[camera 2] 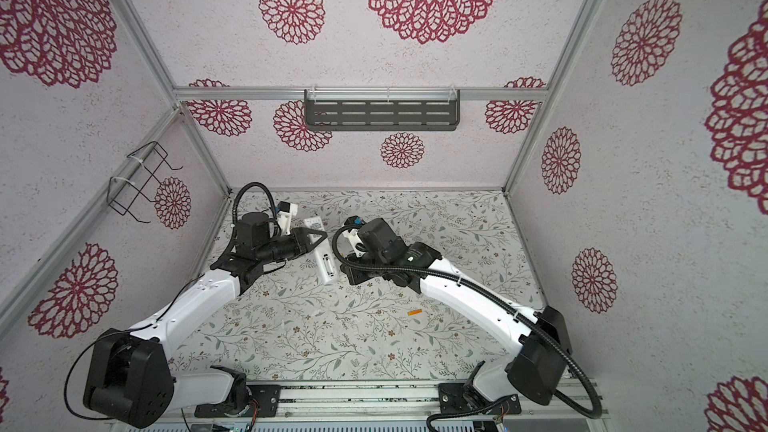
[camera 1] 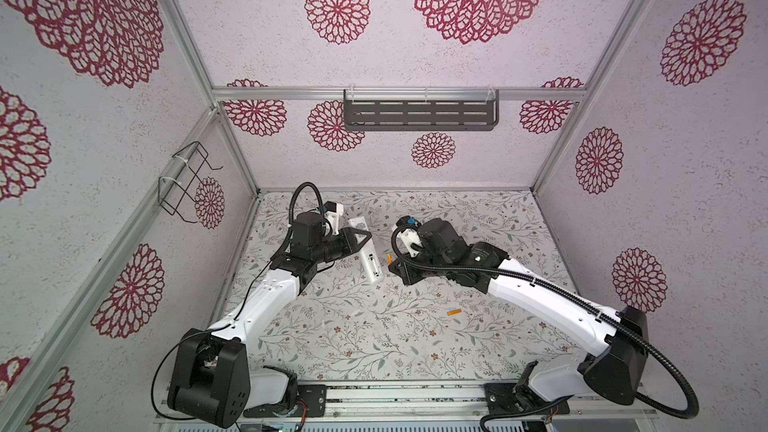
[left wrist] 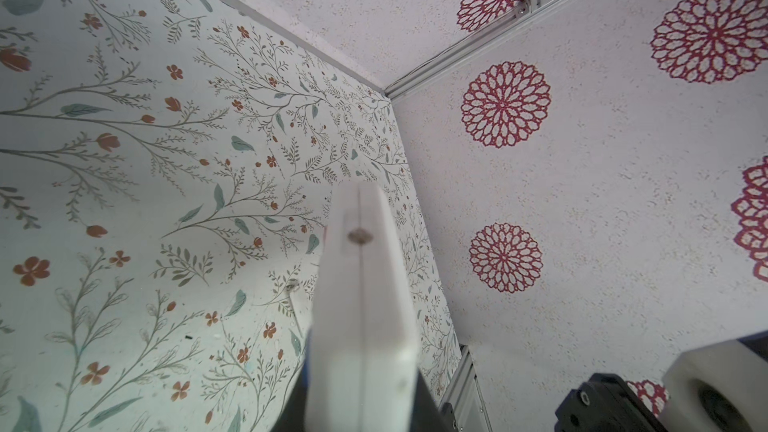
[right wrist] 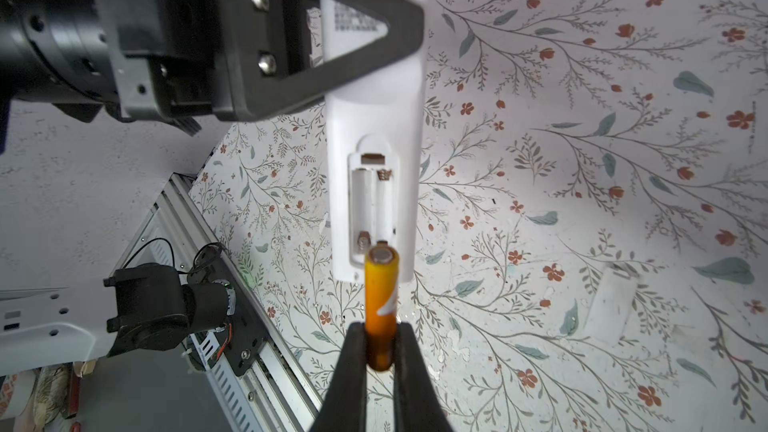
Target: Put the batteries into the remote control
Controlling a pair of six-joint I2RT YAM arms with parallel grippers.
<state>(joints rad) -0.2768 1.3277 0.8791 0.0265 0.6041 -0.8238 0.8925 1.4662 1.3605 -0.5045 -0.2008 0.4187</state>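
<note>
Nearest the camera in both top views, one metal rail [camera 1: 395,398] carries the bases of the two arms. Beyond it lies the table [camera 1: 374,351], covered in a pale print of thin branches, grey-green leaves and small rust-red flowers.

There are two batteries. One orange battery [camera 1: 454,312] lies loose on the table, near the middle and well apart from both grippers. The other battery [right wrist: 380,305] is pinched at its lower half between the pressed-in jaws of the right gripper [right wrist: 380,328], and its metal end points at the remote control [right wrist: 374,118].

The one remote is white and turned back-side up. The left gripper [camera 1: 365,239] clamps it nearer its far end. Its battery compartment [right wrist: 374,201] is uncovered, with two empty slots and metal contacts at their ends. The held battery's tip is at the compartment's near end; I cannot tell whether it touches.

One small flat white piece [right wrist: 611,305] lies on the table beside the remote.

The remote's back has blocks of printed text and a square code label [camera 1: 359,224] at its far end, all too blurred to read.

Farther back, the walls are pale and speckled with crimson rosettes, framed in aluminium bars. One black wire rack [camera 1: 187,180] hangs on the left wall, and one dark slotted shelf [camera 1: 419,114] on the back wall.
</note>
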